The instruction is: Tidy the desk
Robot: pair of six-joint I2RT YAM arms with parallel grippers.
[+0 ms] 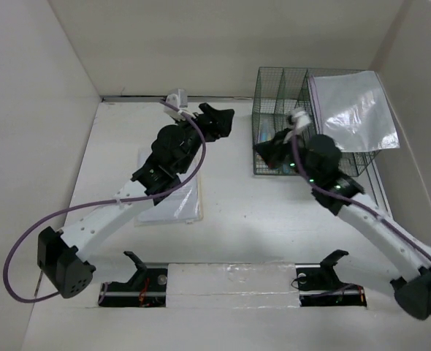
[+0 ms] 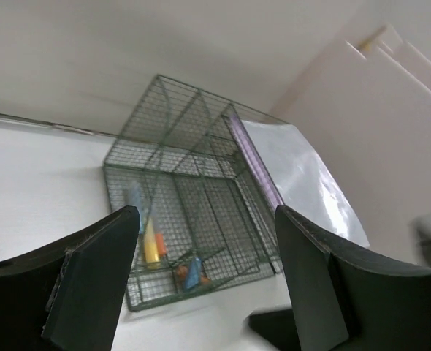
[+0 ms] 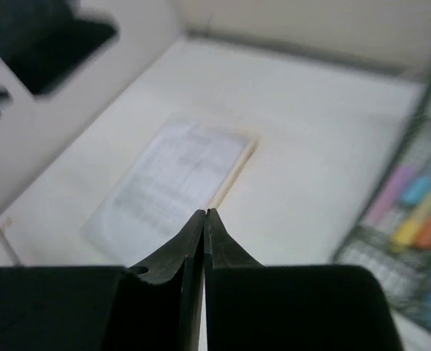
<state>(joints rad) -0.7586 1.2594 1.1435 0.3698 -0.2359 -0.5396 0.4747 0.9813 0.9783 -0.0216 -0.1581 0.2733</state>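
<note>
The desk (image 1: pixel 237 219) is a white tabletop walled by white panels; it also shows in the left wrist view (image 2: pixel 33 175) and the right wrist view (image 3: pixel 310 139). A printed paper sheet on a thin pad (image 1: pixel 173 199) lies flat left of centre, partly under my left arm; the right wrist view (image 3: pixel 175 183) shows it too. My left gripper (image 1: pixel 217 121) is open and empty, raised over the desk's back middle and facing the green rack (image 2: pixel 193 197). My right gripper (image 1: pixel 271 153) is shut and empty (image 3: pixel 204 213), at the rack's front left corner.
The green wire-mesh rack (image 1: pixel 303 121) stands at the back right with a clear plastic folder (image 1: pixel 354 110) leaning in its right side. Coloured markers (image 2: pixel 151 245) lie in its low front tray, also seen in the right wrist view (image 3: pixel 413 212). Two black holders (image 1: pixel 139 267) sit at the near edge.
</note>
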